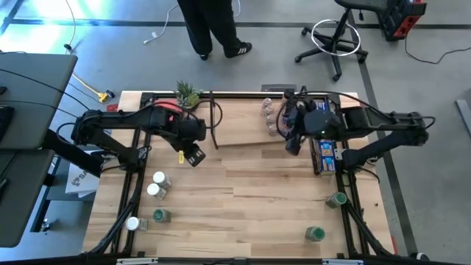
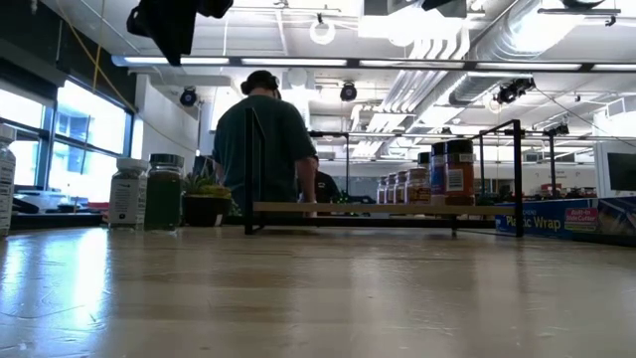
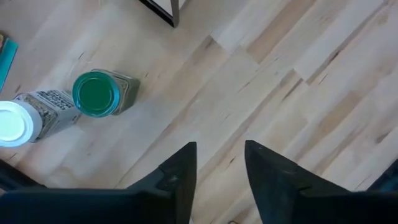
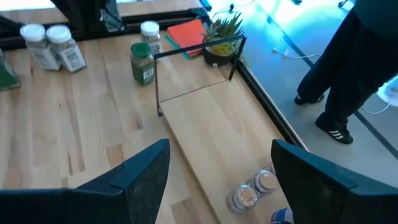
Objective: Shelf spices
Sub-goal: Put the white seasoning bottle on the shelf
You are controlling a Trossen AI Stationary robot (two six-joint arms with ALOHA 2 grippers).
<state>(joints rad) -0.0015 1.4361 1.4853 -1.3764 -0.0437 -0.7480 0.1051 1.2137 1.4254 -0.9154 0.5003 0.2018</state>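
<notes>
The shelf (image 1: 243,125) is a light-wood board in a thin black frame at the table's far middle. A few spice jars (image 1: 271,118) stand at its right end, also seen in the low view (image 2: 447,171). More spice jars stand loose on the table: white-topped ones (image 1: 157,184) and a green-topped one (image 1: 160,216) at the near left, and two green-topped ones (image 1: 336,199) at the near right. My left gripper (image 3: 221,168) points down over bare table left of the shelf, open and holding nothing. My right gripper (image 4: 217,168) hovers wide open at the shelf's right end, above the jars (image 4: 255,190).
A long blue box (image 1: 324,154) lies right of the shelf, under my right arm. A small potted plant (image 1: 188,94) stands at the shelf's far left corner, with a red item (image 4: 189,32) beside it. A person (image 1: 210,26) stands beyond the far edge.
</notes>
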